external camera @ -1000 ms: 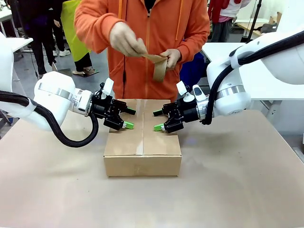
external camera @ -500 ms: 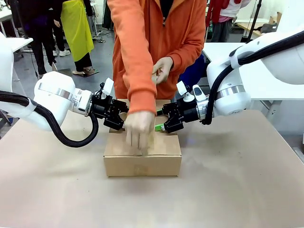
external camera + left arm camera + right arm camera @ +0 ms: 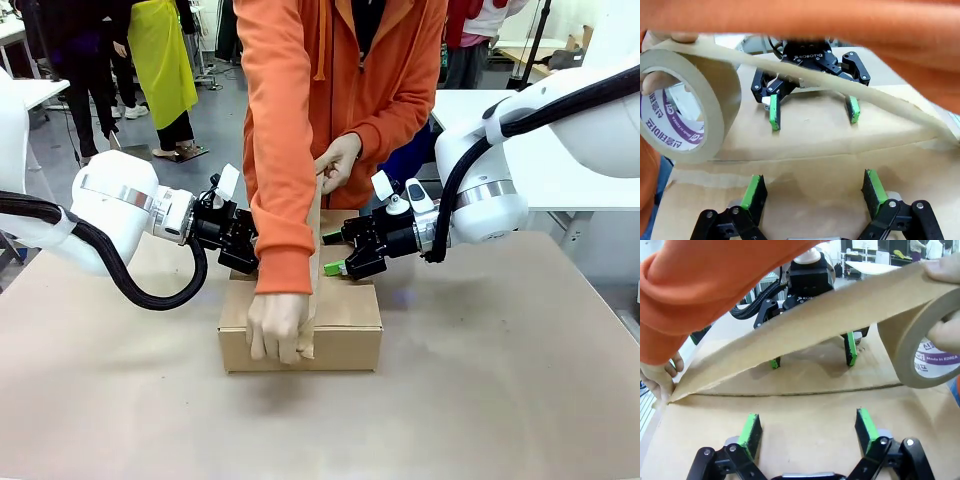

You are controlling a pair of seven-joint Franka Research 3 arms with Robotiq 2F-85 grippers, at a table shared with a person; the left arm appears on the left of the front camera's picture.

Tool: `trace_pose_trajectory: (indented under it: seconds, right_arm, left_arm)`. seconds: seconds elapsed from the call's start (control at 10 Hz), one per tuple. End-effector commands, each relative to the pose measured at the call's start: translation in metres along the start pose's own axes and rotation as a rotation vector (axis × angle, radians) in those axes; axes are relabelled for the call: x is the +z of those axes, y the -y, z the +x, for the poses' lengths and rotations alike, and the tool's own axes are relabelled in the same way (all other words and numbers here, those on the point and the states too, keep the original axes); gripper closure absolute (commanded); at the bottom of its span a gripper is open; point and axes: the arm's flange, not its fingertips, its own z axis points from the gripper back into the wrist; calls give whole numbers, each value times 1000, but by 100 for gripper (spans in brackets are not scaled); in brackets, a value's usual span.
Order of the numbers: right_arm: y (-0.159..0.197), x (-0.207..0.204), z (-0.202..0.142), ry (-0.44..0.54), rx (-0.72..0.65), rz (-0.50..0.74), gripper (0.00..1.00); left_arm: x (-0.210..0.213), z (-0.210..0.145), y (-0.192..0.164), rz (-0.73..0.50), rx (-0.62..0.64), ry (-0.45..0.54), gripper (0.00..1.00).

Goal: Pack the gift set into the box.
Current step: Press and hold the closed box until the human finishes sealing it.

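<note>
Brown tape (image 3: pixel 790 335) stretched from the roll (image 3: pixel 685 115) over the shut box (image 3: pixel 340 325) on the table (image 3: pixel 500 400). A person's hand (image 3: pixel 277 328) pressed its end down. The left gripper (image 3: pixel 812 192) and right gripper (image 3: pixel 807 427) rested spread wide on the flaps.

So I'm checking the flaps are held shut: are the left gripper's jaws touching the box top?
Cannot tell. In the left wrist view the left gripper hangs open over the box, its green pads close to the cardboard, but neither contact nor gap shows plainly.

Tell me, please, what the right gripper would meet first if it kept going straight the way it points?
Probably the stretched strip of brown tape above the box, then the left gripper facing it; depth is uncertain.
</note>
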Motion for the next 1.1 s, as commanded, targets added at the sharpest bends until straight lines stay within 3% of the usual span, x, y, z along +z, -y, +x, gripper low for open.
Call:
trace_pose_trajectory:
  seconds: [0.0,1.0]
  right_arm:
    - [-1,0,-2,-13,3,-5,0]
    - [-1,0,-2,-13,3,-5,0]
  left_arm:
    - [-1,-6,2,-14,-3,-5,0]
    - [-1,-6,2,-14,-3,-5,0]
